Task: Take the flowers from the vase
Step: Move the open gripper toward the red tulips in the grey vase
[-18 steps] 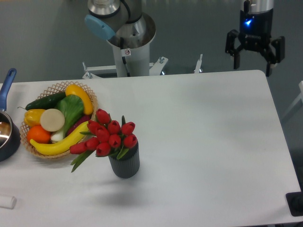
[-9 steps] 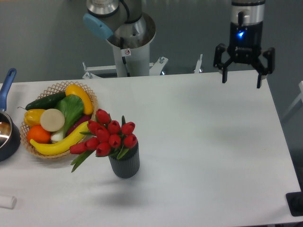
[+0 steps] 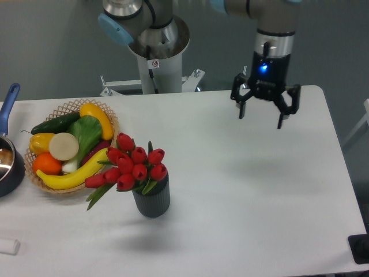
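Though ribbed, vase [image 3: 152, 200] beneath smooth flowers [image 3: 131, 167]

White table [image 3: 242, 190] carries vase [image 3: 152, 199], basket [image 3: 69, 107], pot [image 3: 10, 170].

The UR5e arm [image 3: 147, 34] has silvery grey tubes, pale blue joint caps and a small red-and-white sticker on its column. Its wrist carries a black two-finger gripper [image 3: 261, 117] with thin dark fingers [image 3: 241, 108] and a glowing blue light.
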